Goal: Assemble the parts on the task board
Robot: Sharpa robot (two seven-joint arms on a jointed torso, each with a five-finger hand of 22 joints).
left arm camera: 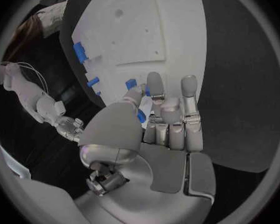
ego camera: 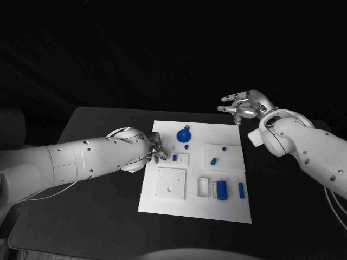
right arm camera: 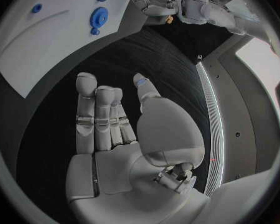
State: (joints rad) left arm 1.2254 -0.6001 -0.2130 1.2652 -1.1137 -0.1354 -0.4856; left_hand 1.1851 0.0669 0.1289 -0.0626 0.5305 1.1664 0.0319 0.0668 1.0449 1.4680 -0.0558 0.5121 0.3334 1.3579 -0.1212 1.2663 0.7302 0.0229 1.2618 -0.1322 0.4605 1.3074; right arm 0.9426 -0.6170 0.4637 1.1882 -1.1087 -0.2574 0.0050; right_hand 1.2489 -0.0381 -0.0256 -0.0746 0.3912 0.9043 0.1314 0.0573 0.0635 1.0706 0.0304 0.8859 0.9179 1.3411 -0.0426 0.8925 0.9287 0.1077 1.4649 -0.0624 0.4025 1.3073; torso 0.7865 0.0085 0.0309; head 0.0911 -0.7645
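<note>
Table (ego camera: pixel 103 216): black, fills the lower middle of the head view; bare dark strips lie on both sides of the board, and dark room lies beyond the far edge.
Task board (ego camera: pixel 220 208): white plate at centre frame, tilted slightly, its near edge well inside the table's near edge.
Left robot hand (ego camera: pixel 154 149): at the board's left edge, centre-left of frame; fingers reach over the edge onto the board. In the left wrist view a small blue part (left arm camera: pixel 141 115) sits between thumb and fingers, apparently pinched, just above the board.
Right robot hand (ego camera: pixel 242 105): upper right of frame, past the board's far right corner, over bare table, well apart from every part; fingers extended and spread, holding nothing.
Blue gear (ego camera: pixel 184 134): round, near the board's far edge, between the two hands.
Blue block (ego camera: pixel 221 188): upright in a recess at lower right of the board, with a slimmer blue bar (ego camera: pixel 241 189) just beside it.
Small blue peg (ego camera: pixel 213 160): right of centre.
</note>
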